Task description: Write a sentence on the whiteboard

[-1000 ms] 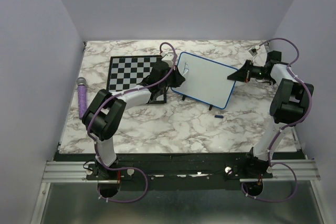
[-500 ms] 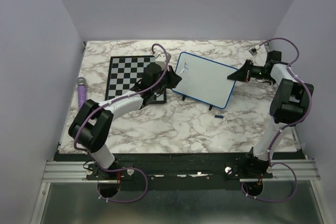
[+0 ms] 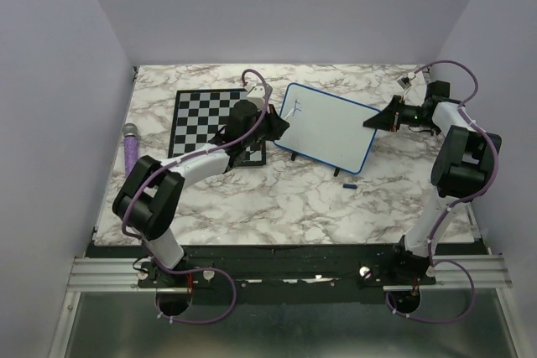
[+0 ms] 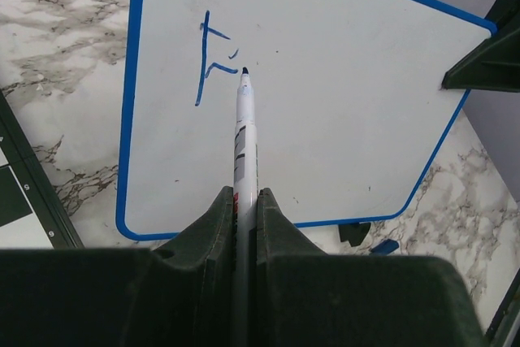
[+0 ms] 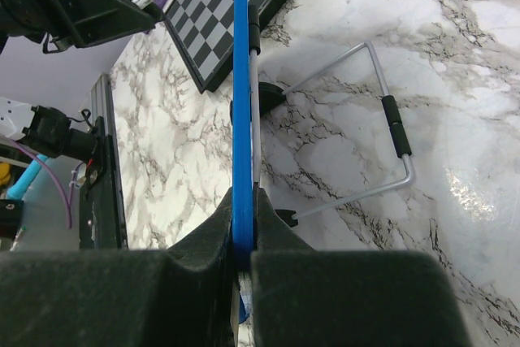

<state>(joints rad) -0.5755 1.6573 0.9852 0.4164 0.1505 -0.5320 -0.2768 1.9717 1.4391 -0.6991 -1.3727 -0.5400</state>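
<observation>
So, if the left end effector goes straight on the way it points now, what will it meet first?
The left end effector holds a marker aimed at the whiteboard; its tip would probably meet the white face first, beside the blue letter.

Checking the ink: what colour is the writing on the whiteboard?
Blue; the writing shows best in the left wrist view.

Overhead, two wrist close-ups on whiteboard (image 3: 329, 127)

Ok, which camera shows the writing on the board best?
Left wrist: the blue letter strokes are large and sharp, with the marker tip beside them. The top view shows only tiny marks. The right wrist sees the whiteboard edge-on, with no writing visible.
</observation>
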